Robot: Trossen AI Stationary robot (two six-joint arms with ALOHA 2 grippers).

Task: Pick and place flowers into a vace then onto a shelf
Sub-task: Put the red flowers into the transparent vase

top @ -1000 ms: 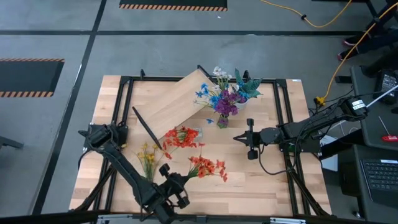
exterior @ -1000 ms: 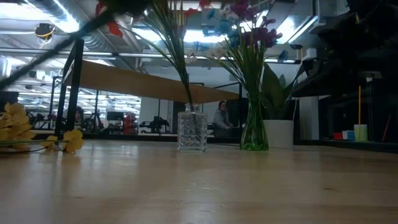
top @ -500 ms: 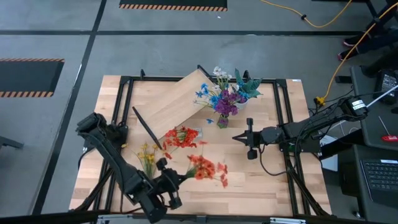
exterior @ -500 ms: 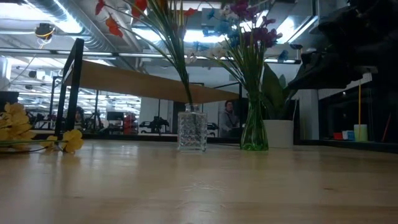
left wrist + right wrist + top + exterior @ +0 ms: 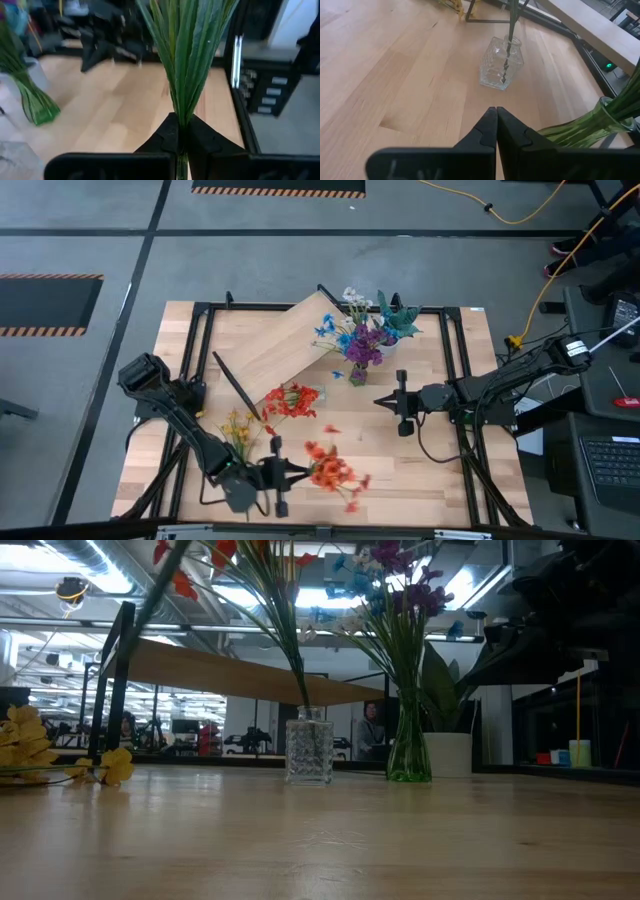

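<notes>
The left pincer, clenched on the orange-red spray, has swung it toward five o'clock off the bench, ready for a vase. The right pincer waits, closed, empty.

No readable text, label, brand, number or sign shows in any of the 4 views, neither on the table's things nor in the room behind.
</notes>
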